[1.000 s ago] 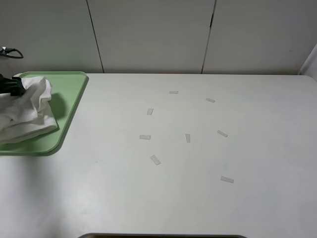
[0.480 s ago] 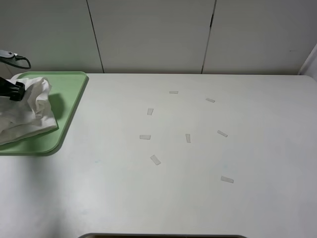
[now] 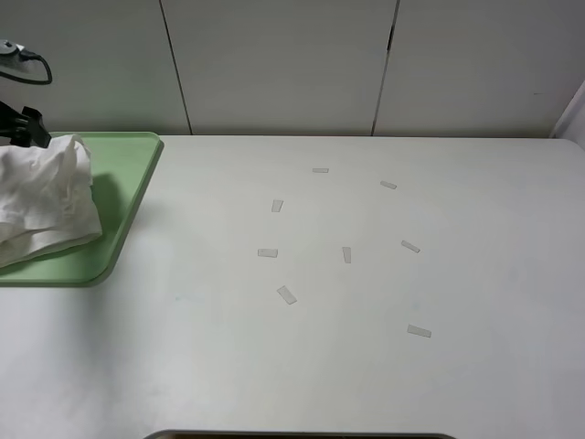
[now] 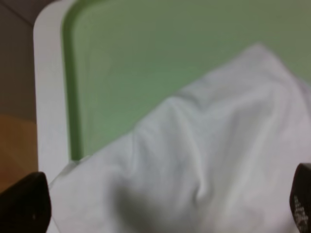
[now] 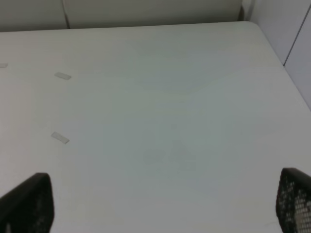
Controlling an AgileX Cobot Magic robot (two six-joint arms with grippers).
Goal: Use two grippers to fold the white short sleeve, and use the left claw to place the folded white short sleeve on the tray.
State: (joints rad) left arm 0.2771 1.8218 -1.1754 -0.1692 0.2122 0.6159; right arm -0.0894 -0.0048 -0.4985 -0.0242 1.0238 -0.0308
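A: One wide white tabletop, pale panelled wall along the far edge. Centre, right and near side open, only eight small pale tape strips lying flat mid-table.

B: Containers?

A: One flat pale green plastic tray w/ rounded corners and low rim, far-left, running out of the overhead view. Sits near the table's back edge; in the left wrist cam its corner is close to the table's edge too.

B: What's in it?

A: One wrinkled white cotton T-shirt, bunched in a heap on the tray's left part. Green floor bare on the right part.

B: Grippers?

A: Two. Left black gripper at the left edge, above the shirt's far side. Wrist cam: left gripper tips wide apart at the frame corners, cloth beneath, nothing clamped. Right black gripper seen only in its own cam: spread wide, holding nothing, over bare table near the right edge, three strips in view.
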